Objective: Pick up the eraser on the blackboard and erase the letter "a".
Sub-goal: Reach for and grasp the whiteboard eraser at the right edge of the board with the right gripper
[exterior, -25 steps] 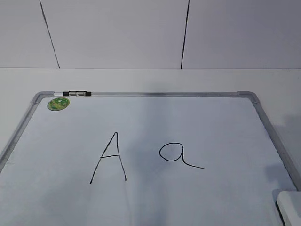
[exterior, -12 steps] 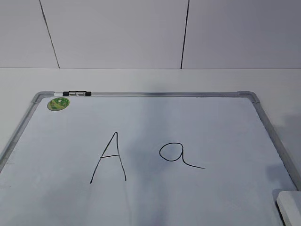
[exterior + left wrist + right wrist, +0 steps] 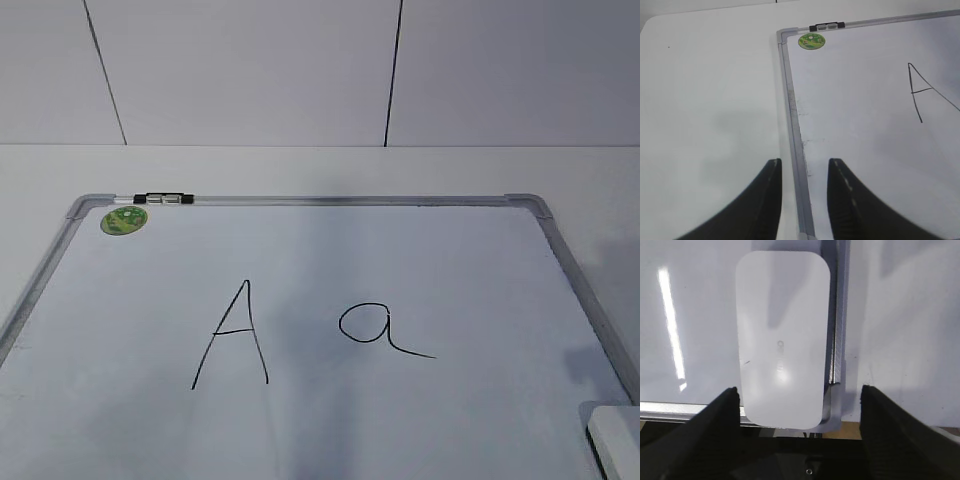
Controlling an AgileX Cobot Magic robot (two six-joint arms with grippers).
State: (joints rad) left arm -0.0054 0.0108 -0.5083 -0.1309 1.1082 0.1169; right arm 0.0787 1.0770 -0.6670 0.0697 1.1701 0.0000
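The white eraser (image 3: 782, 340) lies on the blackboard (image 3: 420, 260) in its near right corner; its corner shows at the exterior view's bottom right (image 3: 615, 440). My right gripper (image 3: 799, 395) is open above the eraser's near end, fingers on either side, not touching. The small cursive letter "a" (image 3: 375, 328) sits mid-board, right of a capital "A" (image 3: 232, 335). My left gripper (image 3: 804, 167) is open and empty over the blackboard's left frame (image 3: 792, 125). Neither gripper shows in the exterior view.
A green round sticker (image 3: 124, 221) and a black clip (image 3: 163, 199) sit at the board's far left corner. The board lies on a white table (image 3: 300, 170) before a white panelled wall. The table's wooden edge (image 3: 875, 431) shows beyond the board's near corner.
The eraser's corner sits just as low in the exterior view as one second ago. Nothing has visibly changed.
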